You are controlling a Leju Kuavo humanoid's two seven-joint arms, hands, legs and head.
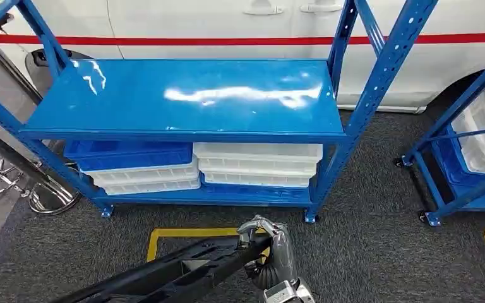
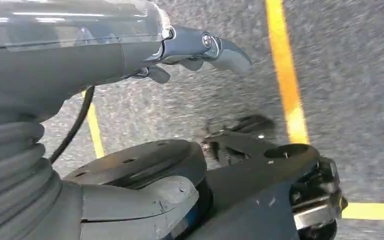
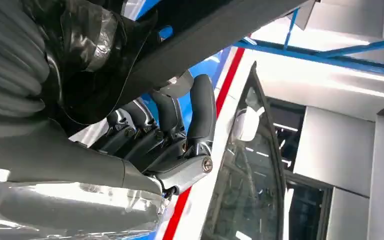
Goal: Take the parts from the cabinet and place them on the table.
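While grey carpet (image 1: 366,240) lies underfoot, listed as follows.

Item 1: right hand (image 1: 275,249), low in the head view, fingers curled and pressed round the near end of a long black metal part (image 1: 177,271). Seen likewise in the right wrist view, dark fingers (image 3: 200,107) wrapped against the underside of the long black metal part (image 3: 215,37).

Item 2: long black metal part, held at the right hand and running away from it towards the robot's left, above the carpet, clear of the shelving.

Item 3: left hand (image 2: 145,50), fingers (image 2: 230,55) slightly bent and apart from the thumb, over carpet and yellow floor tape (image 2: 285,85). Grip on anything: none.

Item 4: blue steel shelving unit (image 1: 183,95), ahead of the right hand, glossy upper shelf bare. Lower shelf: stacked white plastic trays (image 1: 259,164), straight beyond the right hand; a blue plastic tray (image 1: 129,154) beside them, to that hand's left.

Item 5: white vehicle with a red stripe (image 1: 227,19), behind the shelving.

Item 6: second blue rack (image 1: 461,158), well to the right of the right hand.
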